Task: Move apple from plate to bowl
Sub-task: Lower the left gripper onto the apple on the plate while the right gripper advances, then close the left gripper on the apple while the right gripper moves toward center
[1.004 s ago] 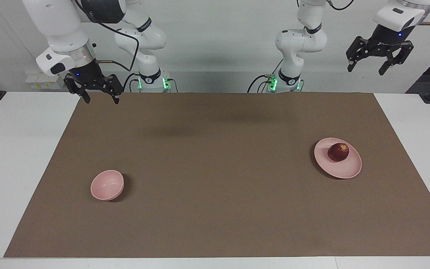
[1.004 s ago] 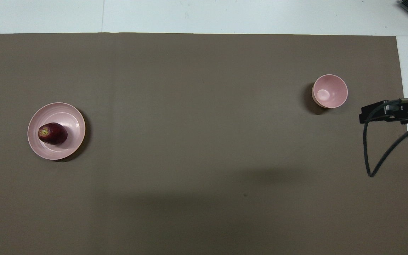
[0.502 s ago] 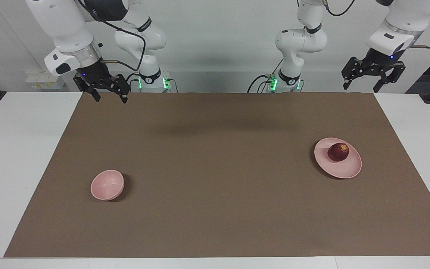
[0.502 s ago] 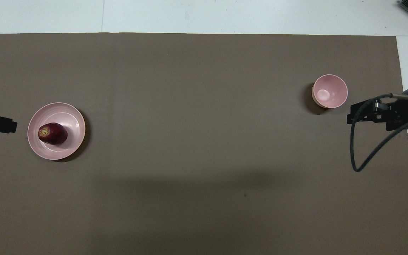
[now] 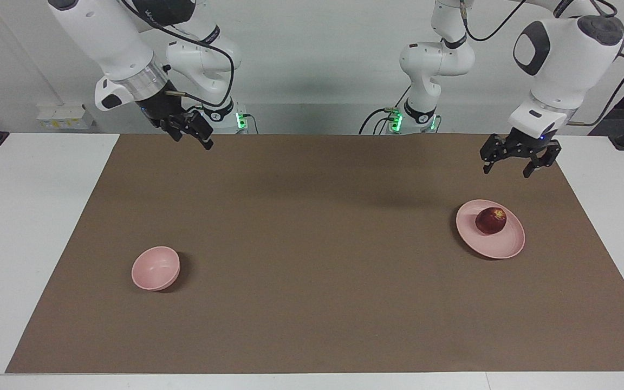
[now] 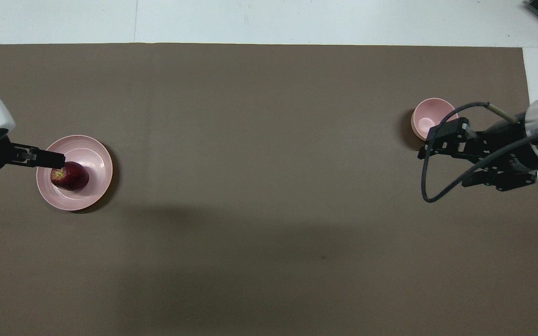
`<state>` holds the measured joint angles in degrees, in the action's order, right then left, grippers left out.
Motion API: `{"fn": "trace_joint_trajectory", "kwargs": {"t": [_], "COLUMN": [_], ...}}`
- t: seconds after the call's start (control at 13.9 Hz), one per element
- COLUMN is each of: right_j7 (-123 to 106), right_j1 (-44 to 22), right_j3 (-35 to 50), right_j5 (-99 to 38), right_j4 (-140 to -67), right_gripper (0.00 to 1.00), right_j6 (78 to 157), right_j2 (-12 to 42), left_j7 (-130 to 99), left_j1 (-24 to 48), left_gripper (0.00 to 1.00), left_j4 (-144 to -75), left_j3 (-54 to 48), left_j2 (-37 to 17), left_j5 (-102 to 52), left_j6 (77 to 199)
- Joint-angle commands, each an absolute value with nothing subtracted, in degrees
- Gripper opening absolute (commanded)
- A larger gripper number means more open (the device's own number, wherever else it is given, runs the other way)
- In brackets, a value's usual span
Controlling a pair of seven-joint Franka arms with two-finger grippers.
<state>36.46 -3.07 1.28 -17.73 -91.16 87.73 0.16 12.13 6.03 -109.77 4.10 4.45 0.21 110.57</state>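
White desk [image 5: 19, 227] with brown mat [image 5: 312, 260]. Wide shallow pale pink plate [image 5: 509, 246] toward left arm's end carries small dark red apple [image 5: 491, 221]. Left claw [image 5: 513, 165] open, empty, in the air by the plate. Right claw [image 5: 193, 135] open, empty, raised. Small deep pale pink bowl [image 5: 155, 268] toward right arm's end, well apart from plate.

Apple [image 5: 491, 221] is showing dark red with a yellowish patch. Plate [image 5: 499, 249] and bowl [image 5: 155, 268] are showing pale pink. Brown mat [image 5: 312, 260] is covering the white desk [image 5: 25, 216]. Both tools are appearing black.
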Motion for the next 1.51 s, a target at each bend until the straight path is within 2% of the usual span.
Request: {"fn": "trace_joint_trajectory", "kwargs": {"t": [0.0,0.22,0.5,0.86,1.29,1.43], "right_j7": [46.01,57.09,68.19,71.98,76.28,77.78], "right_j1": [-2.72,-4.30,-5.98,-5.62,-10.09,-11.94], "right_j3": [1.49,1.49,1.49,1.49,1.58,1.58], "right_j5": [-24.67,-30.84,-40.23,-52.10,-63.44,-65.12], "right_j4": [-91.41,-91.41,-92.20,-94.31,-98.87,-99.23], "right_gripper": [1.00,1.00,1.00,1.00,1.00,1.00], "right_j6": [88.06,91.30,96.05,100.10,110.46,111.61], "right_j2": [0.96,1.76,3.16,5.09,5.27,5.36], "left_j7": [16.52,16.52,16.44,16.35,15.38,14.68], "left_j1": [4.22,4.22,3.43,1.93,1.85,1.76], "left_gripper": [1.00,1.00,1.00,1.00,1.00,1.00], "left_j4": [-116.44,-121.80,-122.43,-127.17,-129.63,-129.99], "left_j3": [4.31,7.03,7.56,7.56,7.56,7.56], "left_j2": [6.15,5.10,-0.78,-4.21,-5.01,-4.75], "left_j5": [-0.44,-0.44,-0.44,-0.44,-0.61,-0.62], "left_j6": [116.96,126.89,131.82,140.79,141.94,141.42]}}
